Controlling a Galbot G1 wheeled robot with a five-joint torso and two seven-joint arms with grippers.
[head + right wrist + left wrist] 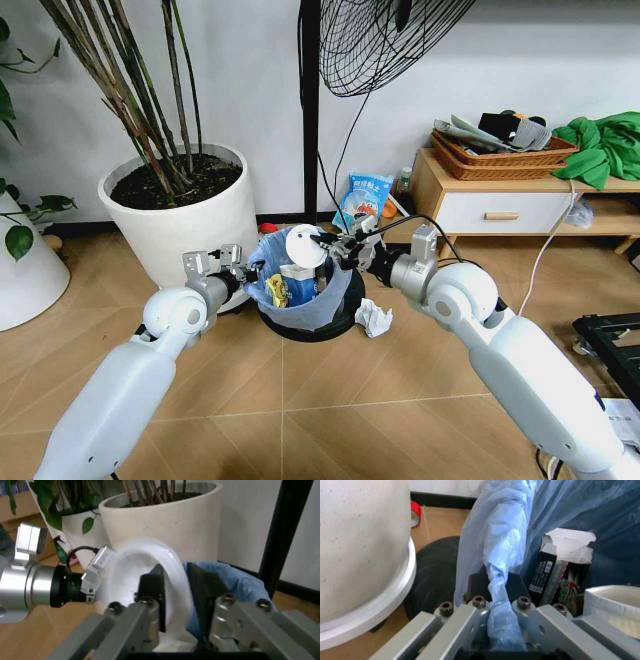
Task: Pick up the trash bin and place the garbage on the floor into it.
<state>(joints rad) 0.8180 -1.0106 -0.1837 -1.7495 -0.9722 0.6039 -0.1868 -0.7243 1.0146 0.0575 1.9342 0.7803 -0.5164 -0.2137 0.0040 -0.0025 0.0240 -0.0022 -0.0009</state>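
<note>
Crinkly blue-lined trash bin (300, 300), round cup (304, 246)

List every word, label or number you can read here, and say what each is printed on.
Nothing reads clearly.
Blue snack bag by the cabinet: large pale characters, too blurred to read.
Black carton in the trash bin: white and red print, too small to read.
</note>
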